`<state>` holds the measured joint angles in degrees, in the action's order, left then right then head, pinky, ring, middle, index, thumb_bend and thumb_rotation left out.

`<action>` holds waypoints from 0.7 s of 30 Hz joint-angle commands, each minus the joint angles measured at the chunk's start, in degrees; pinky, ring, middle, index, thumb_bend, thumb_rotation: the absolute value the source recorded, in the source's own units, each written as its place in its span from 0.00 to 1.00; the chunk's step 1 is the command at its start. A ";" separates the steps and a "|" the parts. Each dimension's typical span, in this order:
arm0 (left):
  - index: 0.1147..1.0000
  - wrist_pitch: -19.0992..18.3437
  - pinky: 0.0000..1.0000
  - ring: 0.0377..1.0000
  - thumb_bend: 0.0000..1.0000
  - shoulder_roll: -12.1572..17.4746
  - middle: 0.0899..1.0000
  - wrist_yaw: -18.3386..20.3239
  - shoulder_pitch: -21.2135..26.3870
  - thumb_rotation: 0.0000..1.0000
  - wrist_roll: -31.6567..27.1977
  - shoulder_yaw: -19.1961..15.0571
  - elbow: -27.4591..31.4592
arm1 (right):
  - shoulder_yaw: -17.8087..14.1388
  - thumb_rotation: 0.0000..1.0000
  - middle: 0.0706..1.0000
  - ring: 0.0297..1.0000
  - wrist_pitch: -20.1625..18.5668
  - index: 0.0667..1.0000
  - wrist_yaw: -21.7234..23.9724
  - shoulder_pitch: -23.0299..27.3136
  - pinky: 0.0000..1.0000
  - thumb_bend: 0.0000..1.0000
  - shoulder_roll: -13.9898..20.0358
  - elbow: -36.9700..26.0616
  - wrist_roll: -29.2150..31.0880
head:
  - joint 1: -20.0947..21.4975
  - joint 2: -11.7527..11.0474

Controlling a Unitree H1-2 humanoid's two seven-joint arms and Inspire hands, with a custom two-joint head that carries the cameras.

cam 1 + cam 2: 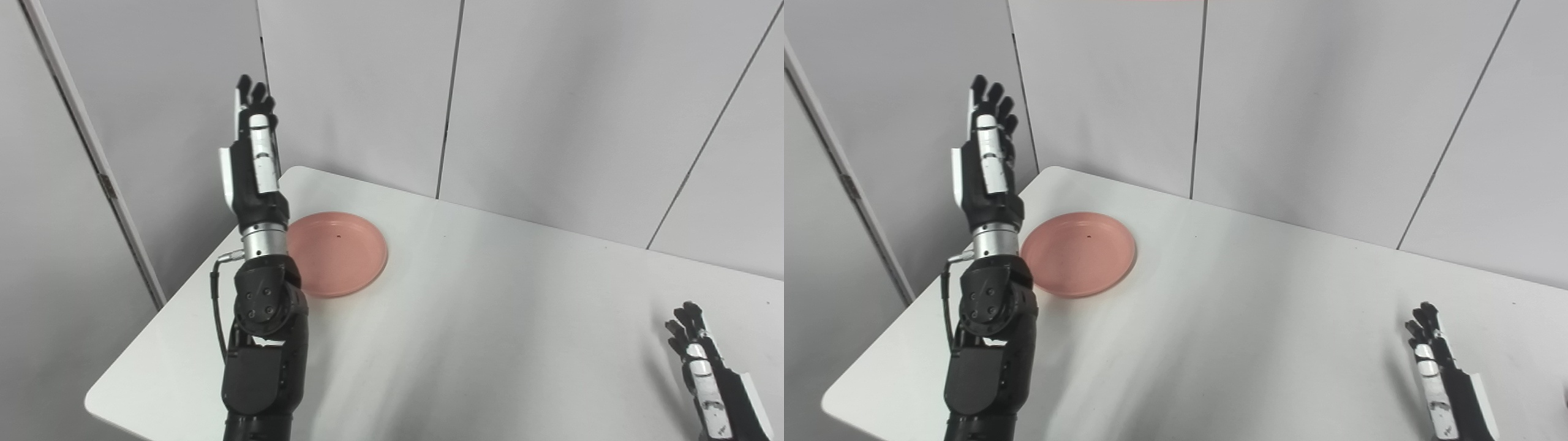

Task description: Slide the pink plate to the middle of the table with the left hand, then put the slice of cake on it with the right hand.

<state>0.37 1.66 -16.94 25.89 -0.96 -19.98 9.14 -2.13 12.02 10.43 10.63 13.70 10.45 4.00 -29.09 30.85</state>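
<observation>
My left hand (254, 153) is raised beside the pink plate (337, 252) – fingers straight, empty. Right hand (1442, 380) low by the white table (490, 318), released too.

I count one pink plate (337, 253) on one white surface (490, 318), and two robot hands: left hand (252, 159), right hand (704, 367).

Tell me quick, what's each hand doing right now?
Left hand: open, raised, holding nothing.
Right hand: open, holding nothing.

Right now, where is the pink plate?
The pink plate sits flat on the white table near its far left corner, just right of the raised left hand and far from the right hand.
</observation>
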 commanded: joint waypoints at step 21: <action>0.93 5.78 0.93 0.94 0.43 5.53 0.93 -2.03 1.69 1.00 -3.61 -3.63 -10.67 | -0.46 1.00 0.98 0.96 1.65 0.99 0.54 -3.77 0.99 0.36 0.36 4.62 1.09 | -0.60 -0.15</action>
<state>2.97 5.52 -18.88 25.61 -4.80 -23.65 -1.77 -2.33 12.03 10.57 10.70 14.06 10.84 4.66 -29.71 30.67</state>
